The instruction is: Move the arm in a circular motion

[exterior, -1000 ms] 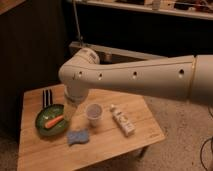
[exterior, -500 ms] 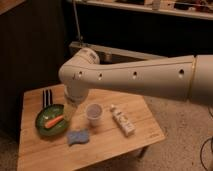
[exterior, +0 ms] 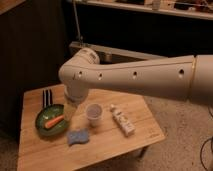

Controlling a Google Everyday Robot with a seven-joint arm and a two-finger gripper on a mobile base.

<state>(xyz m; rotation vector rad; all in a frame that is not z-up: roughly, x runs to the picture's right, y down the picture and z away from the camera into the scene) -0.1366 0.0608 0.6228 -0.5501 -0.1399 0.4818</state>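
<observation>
Your arm [exterior: 135, 75] comes in from the right edge as one thick, glossy white tube. It bends at a rounded joint above the left half of the bench [exterior: 145, 131] and then drops straight down. By its look it is rigid and heavy, so expect it to swing as a stiff mass with some momentum, not to flex. This task gives you nothing to take hold of, because the arm itself is what you move.

The claw [exterior: 69, 111] is the small pale tip hanging below that joint, just over the right rim of the green bowl [exterior: 41, 111]. You cannot tell from here whether it is released or clenched, and nothing shows in it.

There are two containers to mind:
- **Green bowl:** it sits at the left of the bench and holds a single carrot [exterior: 54, 121] lying across it.
- **Cup [exterior: 93, 112]:** it is small and clear, stands upright just right of the claw, and looks empty and light enough to tip over at a touch.

A blue sponge [exterior: 78, 137] lies nearer, and a white bottle [exterior: 122, 121] lies on its side to the right. Dark utensils [exterior: 46, 97] rest beyond the bowl. My advice is to keep your circle above the height of the cup's rim.
</observation>
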